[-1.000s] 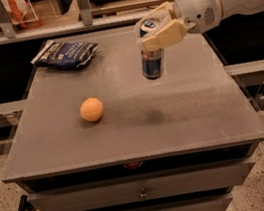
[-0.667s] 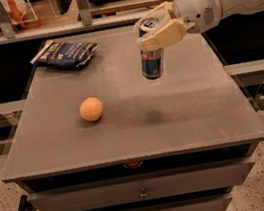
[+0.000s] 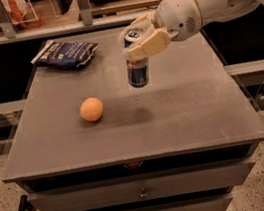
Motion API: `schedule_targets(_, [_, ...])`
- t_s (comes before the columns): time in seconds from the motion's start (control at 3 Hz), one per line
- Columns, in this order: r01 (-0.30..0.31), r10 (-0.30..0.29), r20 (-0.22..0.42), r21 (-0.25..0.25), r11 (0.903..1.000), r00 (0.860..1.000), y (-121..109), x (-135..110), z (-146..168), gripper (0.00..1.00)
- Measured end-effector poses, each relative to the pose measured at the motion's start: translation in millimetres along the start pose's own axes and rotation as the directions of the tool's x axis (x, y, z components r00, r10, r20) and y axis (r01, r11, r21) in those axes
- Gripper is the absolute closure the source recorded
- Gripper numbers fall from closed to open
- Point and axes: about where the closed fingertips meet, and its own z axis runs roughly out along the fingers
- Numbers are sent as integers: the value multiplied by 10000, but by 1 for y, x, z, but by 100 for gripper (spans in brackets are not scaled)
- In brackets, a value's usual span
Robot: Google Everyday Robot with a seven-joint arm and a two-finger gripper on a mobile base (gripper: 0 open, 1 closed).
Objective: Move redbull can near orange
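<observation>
The redbull can is blue and silver, upright, and held in the air above the grey tabletop; its shadow falls on the table below. My gripper comes in from the upper right on a white arm and is shut on the can's upper part, with cream fingers wrapped around it. The orange lies on the table to the lower left of the can, about a can's height away. Can and orange are apart.
A dark blue crinkled snack bag lies at the table's back left corner. Drawers sit under the front edge. A shelf rail with posts runs behind the table.
The gripper has carried the can to the left and toward the front, closer to the orange. The orange and the bag have not moved.
</observation>
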Motion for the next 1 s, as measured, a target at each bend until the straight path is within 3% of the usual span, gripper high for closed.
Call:
schedule_targets(0.33, [149,-131,246,-765,9970,9996,4,4,22,100])
schedule_targets(1.0, [282,-190,496,-1923,9809,9986,12,11,57,100])
